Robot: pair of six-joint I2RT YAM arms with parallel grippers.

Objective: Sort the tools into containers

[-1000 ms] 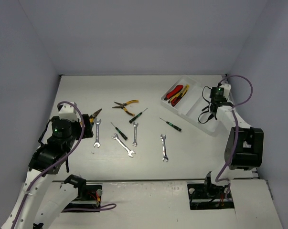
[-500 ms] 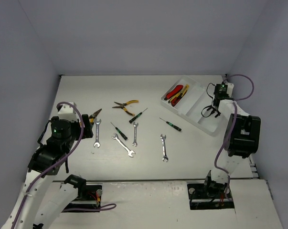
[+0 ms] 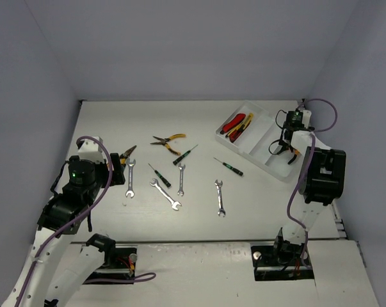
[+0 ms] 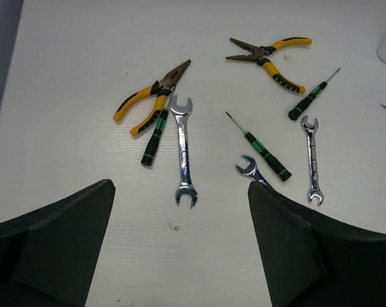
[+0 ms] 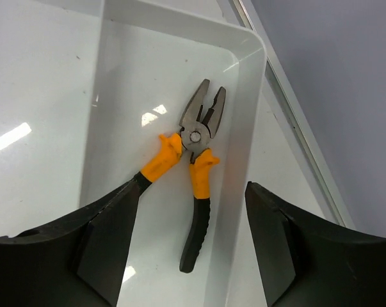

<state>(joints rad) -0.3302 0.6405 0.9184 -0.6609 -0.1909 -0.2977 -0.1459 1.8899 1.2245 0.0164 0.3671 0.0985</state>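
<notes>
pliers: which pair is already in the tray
The orange-and-black-handled pliers, lying in the compartment along the tray edge wall; the two yellow-handled pairs lie out on the table.

White table (image 3: 263, 211): wrenches (image 3: 220, 197), screwdrivers (image 3: 232, 167), pliers (image 3: 168, 141), white tray (image 3: 264, 131).

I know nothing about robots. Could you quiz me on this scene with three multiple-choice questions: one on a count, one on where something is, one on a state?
1. How many silver wrenches lie on the table?
A) two B) six C) four
2. Where are the orange-handled pliers?
A) on the table B) in the white tray C) clamped in a gripper
3. The right gripper is:
A) open B) shut on a tool C) out of sight

1 C: the top view shows four.
2 B: they lie in the tray's outermost compartment.
3 A: its fingers stand apart above the pliers.
</notes>
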